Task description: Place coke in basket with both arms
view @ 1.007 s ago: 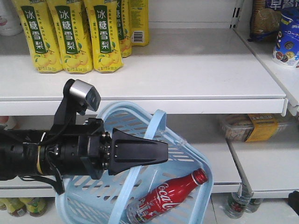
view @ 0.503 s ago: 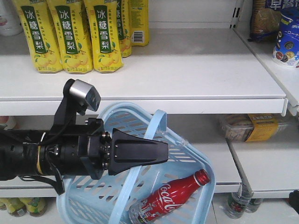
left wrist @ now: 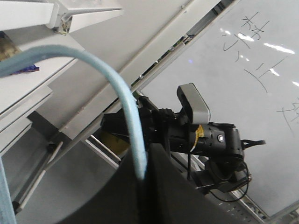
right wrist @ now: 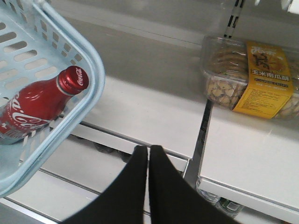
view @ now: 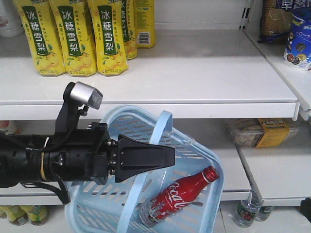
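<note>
Fingers, left gripper (left wrist: 142, 175): we see them pinched on the basket handle (left wrist: 122, 95).
Fingers, right gripper (right wrist: 148, 151): pressed together, holding nothing.
Coke (view: 177, 196): lying in our light-blue basket (view: 214, 170), cap toward 2 o'clock.
Room: bare shelf (right wrist: 154, 107) at 12 o'clock of right gripper.

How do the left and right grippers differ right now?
The left gripper is shut on the basket handle, carrying the light-blue basket; the right gripper is shut on nothing.
The left gripper sits at the basket, above the coke lying inside; the right gripper is clear of the basket, over the white shelf, near the snack box.
Both are flat, black and closed.
</note>
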Tool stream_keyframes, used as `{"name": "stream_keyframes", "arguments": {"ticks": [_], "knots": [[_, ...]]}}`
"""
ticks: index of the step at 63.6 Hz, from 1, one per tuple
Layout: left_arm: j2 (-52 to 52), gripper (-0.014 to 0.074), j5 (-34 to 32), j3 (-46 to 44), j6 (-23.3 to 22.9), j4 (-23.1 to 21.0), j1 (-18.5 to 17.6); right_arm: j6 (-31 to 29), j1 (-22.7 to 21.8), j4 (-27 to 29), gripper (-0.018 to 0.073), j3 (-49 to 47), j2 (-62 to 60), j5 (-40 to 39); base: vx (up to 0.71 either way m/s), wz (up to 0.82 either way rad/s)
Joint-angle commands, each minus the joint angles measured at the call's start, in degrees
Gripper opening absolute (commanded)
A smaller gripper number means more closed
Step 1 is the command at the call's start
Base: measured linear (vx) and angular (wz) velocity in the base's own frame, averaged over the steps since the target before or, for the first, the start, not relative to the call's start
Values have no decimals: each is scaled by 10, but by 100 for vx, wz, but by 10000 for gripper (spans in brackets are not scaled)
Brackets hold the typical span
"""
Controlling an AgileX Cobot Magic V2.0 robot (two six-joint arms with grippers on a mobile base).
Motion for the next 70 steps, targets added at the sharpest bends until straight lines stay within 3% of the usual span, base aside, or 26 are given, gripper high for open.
{"name": "stream_keyframes", "arguments": {"ticks": [1, 10, 22, 33, 46, 52, 70], "knots": [[-31, -6, 1, -16, 34, -66, -1, -2, -1, -21, -5, -15, 5, -36, 0, 0], [-53, -6, 62, 22, 97, -91, -1, -4, -1, -21, -5, -15, 5, -35, 0, 0], [-105, -6, 158, 114, 212, -186, -3, -4, -1, -21, -5, -15, 5, -35, 0, 0], [-189, -6, 208, 200, 331, -300, -8, -4, -1, -21, -5, -15, 5, -35, 0, 0], [-315, -6, 243, 299, 528, -465, -8, -4, -1, -21, -5, -15, 5, -35, 0, 0], [-370, -6, 255, 342, 591, -512, -8, -4, -1, -21, -5, -15, 5, -35, 0, 0], [-517, -6, 355, 451, 668, -629, -7, -5, -1, -21, -5, -15, 5, -35, 0, 0]]}}
